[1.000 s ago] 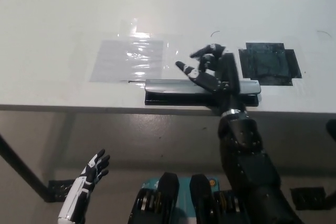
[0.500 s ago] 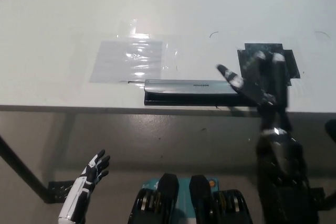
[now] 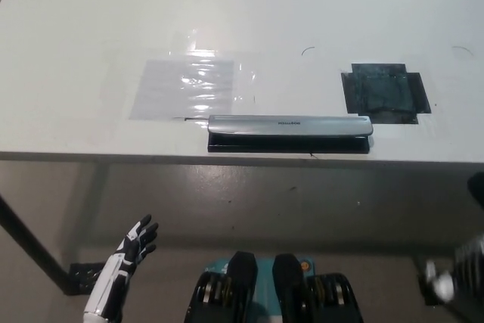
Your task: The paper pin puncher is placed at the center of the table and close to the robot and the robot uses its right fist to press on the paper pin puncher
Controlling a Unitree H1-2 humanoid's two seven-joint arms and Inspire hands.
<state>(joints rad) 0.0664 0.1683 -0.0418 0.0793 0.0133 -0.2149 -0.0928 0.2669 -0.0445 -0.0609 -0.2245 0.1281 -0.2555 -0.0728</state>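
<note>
The paper pin puncher (image 3: 290, 132), a long silver bar on a black base, lies along the near edge of the white table (image 3: 91, 20), about at its middle. Nothing touches it. My black right hand (image 3: 452, 277) is only a blurred shape at the bottom right corner, well away from the puncher. My white left hand (image 3: 130, 251) rests at the lower left under the table's front edge, open with its fingers spread and holding nothing.
A clear plastic sheet (image 3: 187, 85) lies taped flat just behind the puncher's left end. A black taped square (image 3: 386, 91) sits behind its right end. A dark table leg (image 3: 26, 241) slants down at the far left.
My right hand has left the puncher: it swung right off the bar, then drew back toward me to the bottom right corner. The puncher and my left hand stay put.
</note>
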